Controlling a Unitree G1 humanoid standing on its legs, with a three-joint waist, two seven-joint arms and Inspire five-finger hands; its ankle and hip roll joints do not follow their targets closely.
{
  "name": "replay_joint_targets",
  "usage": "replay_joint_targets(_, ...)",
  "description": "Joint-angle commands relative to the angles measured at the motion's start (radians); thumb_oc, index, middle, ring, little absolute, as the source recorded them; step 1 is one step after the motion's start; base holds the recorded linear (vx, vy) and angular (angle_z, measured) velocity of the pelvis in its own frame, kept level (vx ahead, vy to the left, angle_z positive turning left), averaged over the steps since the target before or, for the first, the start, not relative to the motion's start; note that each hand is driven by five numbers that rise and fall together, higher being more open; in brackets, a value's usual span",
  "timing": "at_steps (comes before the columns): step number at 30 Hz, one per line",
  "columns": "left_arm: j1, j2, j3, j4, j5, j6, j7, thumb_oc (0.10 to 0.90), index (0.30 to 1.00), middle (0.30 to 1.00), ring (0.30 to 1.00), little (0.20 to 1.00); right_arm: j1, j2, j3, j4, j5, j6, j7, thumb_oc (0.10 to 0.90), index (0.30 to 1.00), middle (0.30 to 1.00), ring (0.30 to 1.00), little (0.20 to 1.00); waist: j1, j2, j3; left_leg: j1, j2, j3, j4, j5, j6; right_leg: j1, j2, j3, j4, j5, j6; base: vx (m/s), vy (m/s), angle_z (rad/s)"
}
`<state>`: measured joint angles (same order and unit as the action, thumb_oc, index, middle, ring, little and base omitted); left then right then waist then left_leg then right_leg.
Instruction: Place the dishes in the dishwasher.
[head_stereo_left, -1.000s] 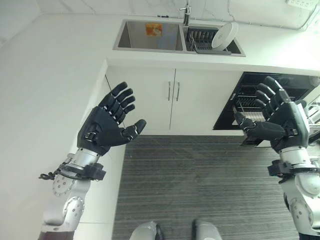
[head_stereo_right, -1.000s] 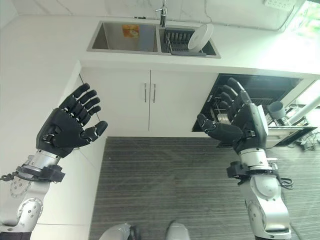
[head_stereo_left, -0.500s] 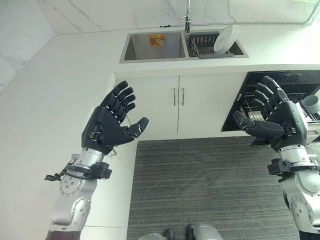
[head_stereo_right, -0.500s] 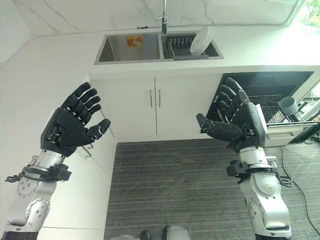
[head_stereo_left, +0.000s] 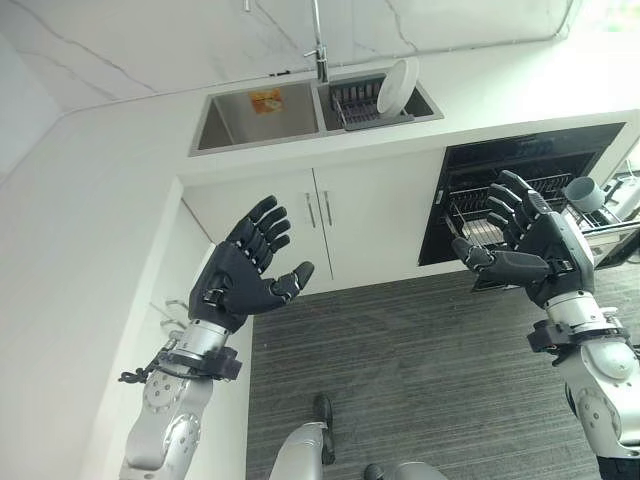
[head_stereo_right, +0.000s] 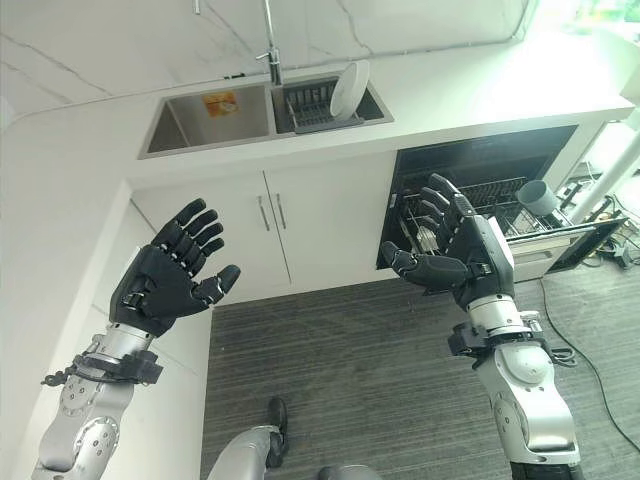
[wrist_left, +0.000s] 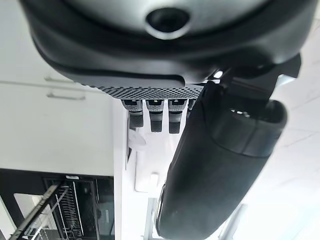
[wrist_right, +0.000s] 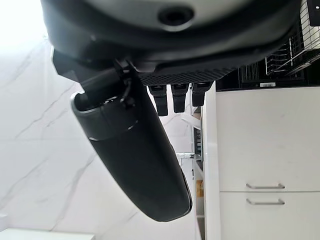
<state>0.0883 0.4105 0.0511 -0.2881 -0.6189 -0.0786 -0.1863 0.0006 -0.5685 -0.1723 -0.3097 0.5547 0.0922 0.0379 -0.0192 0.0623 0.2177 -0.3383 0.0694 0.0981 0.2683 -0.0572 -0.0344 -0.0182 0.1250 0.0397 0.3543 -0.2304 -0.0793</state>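
Note:
A white plate (head_stereo_left: 398, 85) stands on edge in the black rack (head_stereo_left: 352, 104) in the sink's right basin. The dishwasher (head_stereo_left: 520, 180) is open under the counter at the right, its wire rack (head_stereo_right: 500, 195) pulled out, with a grey cup (head_stereo_left: 583, 193) on it. My left hand (head_stereo_left: 245, 280) is raised palm inward at the left, fingers spread, holding nothing. My right hand (head_stereo_left: 535, 255) is held up in front of the dishwasher, open and empty. Both hands are well short of the sink.
The sink's left basin (head_stereo_left: 255, 115) holds an orange sticker. A tap (head_stereo_left: 320, 55) rises behind the sink. White cabinet doors (head_stereo_left: 345, 215) with two handles stand below it. A white counter (head_stereo_left: 80, 250) runs along the left. Dark striped floor (head_stereo_left: 400, 370) lies between.
The whole picture has shifted: the camera has turned, so sink and dishwasher now sit further left and tilted. Both hands stay raised and open as before.

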Motion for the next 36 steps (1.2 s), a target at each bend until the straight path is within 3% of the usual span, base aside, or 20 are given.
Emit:
replay_joint_targets(1, -0.075, 0.049, 0.068, -0.106, 0.001, -0.127, -0.007, 0.800, 0.900, 0.900, 0.900, 0.900, -0.067, -0.019, -0.045, -0.134, 0.048, -0.104, 0.024, 0.800, 0.900, 0.900, 0.900, 0.900, 0.021, -0.044, -0.102, 0.038, 0.003, 0.009, 0.032, -0.014, -0.041, 0.073, -0.069, -0.061, -0.054, -0.054, 0.148, 0.23, 0.196, -0.43)
replay_joint_targets(4, -0.118, 0.066, 0.054, -0.106, 0.008, -0.121, -0.026, 0.800, 0.900, 0.900, 0.900, 0.900, -0.077, -0.006, -0.038, -0.131, 0.046, -0.112, 0.014, 0.800, 0.900, 0.900, 0.900, 0.900, 0.035, -0.069, -0.126, 0.076, -0.028, 0.000, 0.032, -0.057, -0.004, 0.102, -0.125, -0.104, -0.054, -0.042, 0.176, 0.28, 0.216, -0.21)
replay_joint_targets(5, -0.125, 0.071, 0.053, -0.106, 0.013, -0.121, -0.032, 0.800, 0.900, 0.900, 0.900, 0.900, -0.076, 0.005, -0.038, -0.129, 0.041, -0.113, 0.016, 0.800, 0.900, 0.900, 0.900, 0.900, 0.042, -0.080, -0.131, 0.082, -0.044, -0.009, 0.032, -0.066, 0.005, 0.116, -0.139, -0.127, -0.054, -0.012, 0.189, 0.23, 0.151, 0.00)
replay_joint_targets(7, -0.125, 0.072, 0.053, -0.111, 0.050, -0.152, -0.039, 0.800, 0.900, 0.900, 0.900, 0.900, -0.071, 0.026, -0.034, -0.130, 0.022, -0.112, 0.022, 0.800, 0.900, 0.900, 0.900, 0.900, 0.045, -0.095, -0.132, 0.095, -0.064, -0.025, 0.032, -0.077, 0.020, 0.127, -0.157, -0.167, -0.054, 0.093, 0.222, 0.20, 0.107, 0.03)
replay_joint_targets(9, -0.120, 0.078, 0.066, -0.116, 0.088, -0.181, -0.057, 0.800, 0.900, 0.900, 0.900, 0.900, -0.062, 0.048, -0.026, -0.129, 0.005, -0.123, 0.044, 0.800, 0.900, 0.900, 0.900, 0.900, 0.040, -0.084, -0.119, 0.129, -0.059, -0.052, 0.032, -0.091, 0.031, 0.096, -0.152, -0.207, -0.032, 0.218, 0.256, 0.17, 0.072, 0.00)
replay_joint_targets(10, -0.119, 0.080, 0.071, -0.117, 0.095, -0.186, -0.059, 0.800, 0.900, 0.900, 0.900, 0.900, -0.062, 0.052, -0.022, -0.130, 0.004, -0.124, 0.051, 0.800, 0.900, 0.900, 0.900, 0.900, 0.040, -0.081, -0.115, 0.138, -0.055, -0.052, 0.032, -0.094, 0.031, 0.079, -0.159, -0.223, -0.019, 0.224, 0.257, 0.16, -0.004, 0.01)
replay_joint_targets(11, -0.120, 0.091, 0.090, -0.122, 0.106, -0.185, -0.048, 0.800, 0.900, 0.900, 0.900, 0.900, -0.069, 0.070, -0.005, -0.126, -0.004, -0.125, 0.079, 0.800, 0.900, 0.900, 0.900, 0.900, 0.056, -0.076, -0.106, 0.163, -0.035, -0.041, 0.032, -0.108, 0.023, 0.046, -0.234, -0.311, -0.035, 0.235, 0.250, 0.12, -0.150, -0.08)
replay_joint_targets(12, -0.126, 0.116, 0.106, -0.118, 0.084, -0.177, -0.031, 0.800, 0.900, 0.900, 0.900, 0.900, -0.082, 0.079, 0.017, -0.110, -0.004, -0.134, 0.087, 0.800, 0.900, 0.900, 0.900, 0.900, 0.078, -0.078, -0.094, 0.179, -0.007, -0.013, 0.032, -0.119, 0.004, 0.031, -0.321, -0.375, -0.054, 0.203, 0.247, 0.13, -0.267, -0.55)
replay_joint_targets(13, -0.131, 0.127, 0.113, -0.120, 0.077, -0.172, -0.022, 0.800, 0.900, 0.900, 0.900, 0.900, -0.090, 0.086, 0.030, -0.107, -0.010, -0.137, 0.085, 0.800, 0.900, 0.900, 0.900, 0.900, 0.087, -0.084, -0.087, 0.188, 0.004, 0.013, 0.032, -0.128, -0.005, 0.004, -0.375, -0.400, -0.054, 0.183, 0.253, 0.10, -0.301, -1.09)
replay_joint_targets(15, -0.127, 0.138, 0.119, -0.126, 0.071, -0.175, -0.008, 0.800, 0.900, 0.900, 0.900, 0.900, -0.101, 0.092, 0.047, -0.109, -0.015, -0.133, 0.081, 0.800, 0.900, 0.900, 0.900, 0.900, 0.087, -0.092, -0.078, 0.210, 0.021, 0.055, 0.032, -0.147, -0.018, -0.077, -0.455, -0.408, -0.054, 0.202, 0.278, 0.16, -0.277, -1.33)
replay_joint_targets(16, -0.119, 0.137, 0.120, -0.135, 0.076, -0.172, 0.006, 0.800, 0.900, 0.900, 0.900, 0.900, -0.107, 0.093, 0.055, -0.116, -0.007, -0.120, 0.077, 0.800, 0.900, 0.900, 0.900, 0.900, 0.075, -0.095, -0.077, 0.224, 0.030, 0.072, 0.032, -0.159, -0.021, -0.131, -0.476, -0.364, -0.054, 0.230, 0.289, 0.25, -0.286, -0.84)
replay_joint_targets(18, -0.126, 0.130, 0.111, -0.128, 0.080, -0.175, 0.010, 0.800, 0.900, 0.900, 0.900, 0.900, -0.105, 0.098, 0.058, -0.123, -0.012, -0.106, 0.066, 0.800, 0.900, 0.900, 0.900, 0.900, 0.041, -0.096, -0.075, 0.247, 0.030, 0.061, 0.032, -0.186, -0.015, -0.192, -0.457, -0.237, -0.054, 0.249, 0.288, 0.32, -0.329, -0.28)
replay_joint_targets(20, -0.128, 0.132, 0.114, -0.130, 0.080, -0.182, 0.011, 0.800, 0.900, 0.900, 0.900, 0.900, -0.085, 0.088, 0.043, -0.133, 0.001, -0.100, 0.068, 0.800, 0.900, 0.900, 0.900, 0.900, 0.028, -0.097, -0.079, 0.257, 0.034, 0.040, 0.032, -0.201, -0.012, -0.190, -0.436, -0.192, -0.054, 0.225, 0.288, 0.30, -0.374, 0.55)
replay_joint_targets(22, -0.118, 0.127, 0.110, -0.145, 0.094, -0.198, 0.035, 0.800, 0.900, 0.900, 0.900, 0.900, -0.087, 0.062, 0.036, -0.133, 0.029, -0.083, 0.059, 0.800, 0.900, 0.900, 0.900, 0.900, 0.036, -0.103, -0.092, 0.265, 0.067, 0.039, 0.032, -0.195, -0.024, -0.170, -0.424, -0.235, -0.054, 0.185, 0.289, 0.30, -0.491, 0.75)
replay_joint_targets(24, -0.117, 0.124, 0.106, -0.149, 0.090, -0.198, 0.048, 0.800, 0.900, 0.900, 0.900, 0.900, -0.101, 0.044, 0.038, -0.123, 0.043, -0.073, 0.047, 0.800, 0.900, 0.900, 0.900, 0.900, 0.035, -0.104, -0.100, 0.269, 0.088, 0.035, 0.032, -0.186, -0.036, -0.165, -0.407, -0.237, -0.054, 0.160, 0.284, 0.22, -0.376, 0.49)
replay_joint_targets(27, -0.125, 0.110, 0.095, -0.171, 0.095, -0.193, 0.060, 0.800, 0.900, 0.900, 0.900, 0.900, -0.132, 0.017, 0.043, -0.116, 0.062, -0.049, 0.052, 0.800, 0.900, 0.900, 0.900, 0.900, 0.039, -0.099, -0.115, 0.270, 0.133, 0.035, 0.032, -0.157, -0.065, -0.137, -0.361, -0.257, -0.054, 0.118, 0.250, 0.26, -0.441, 0.23)
replay_joint_targets(31, -0.128, 0.078, 0.088, -0.182, 0.040, -0.181, 0.059, 0.800, 0.900, 0.900, 0.900, 0.900, -0.117, -0.011, 0.026, -0.124, 0.071, -0.030, 0.065, 0.800, 0.900, 0.900, 0.900, 0.900, 0.041, -0.094, -0.107, 0.251, 0.187, 0.062, 0.032, -0.049, -0.099, -0.104, -0.324, -0.288, -0.054, 0.081, 0.211, 0.12, -0.310, -0.07)
replay_joint_targets(34, -0.116, 0.045, 0.096, -0.181, -0.041, -0.177, -0.001, 0.800, 0.900, 0.900, 0.900, 0.900, -0.080, -0.016, -0.009, -0.130, 0.049, -0.037, 0.056, 0.800, 0.900, 0.900, 0.900, 0.900, 0.016, -0.093, -0.106, 0.261, 0.195, 0.188, 0.032, -0.070, -0.090, -0.088, -0.347, -0.358, -0.054, 0.074, 0.206, 0.03, -0.176, 0.26)
replay_joint_targets(35, -0.116, 0.040, 0.097, -0.175, -0.055, -0.176, -0.016, 0.800, 0.900, 0.900, 0.900, 0.900, -0.074, -0.018, -0.014, -0.127, 0.046, -0.042, 0.051, 0.800, 0.900, 0.900, 0.900, 0.900, 0.008, -0.090, -0.104, 0.270, 0.190, 0.209, 0.032, -0.085, -0.088, -0.075, -0.352, -0.377, -0.054, 0.067, 0.212, 0.03, -0.069, 0.75)
replay_joint_targets(36, -0.113, 0.037, 0.100, -0.170, -0.062, -0.177, -0.023, 0.800, 0.900, 0.900, 0.900, 0.900, -0.069, -0.014, -0.014, -0.125, 0.041, -0.050, 0.052, 0.800, 0.900, 0.900, 0.900, 0.900, 0.011, -0.086, -0.102, 0.264, 0.151, 0.192, 0.032, -0.103, -0.078, -0.074, -0.348, -0.378, -0.054, 0.068, 0.217, 0.06, -0.040, 0.94)
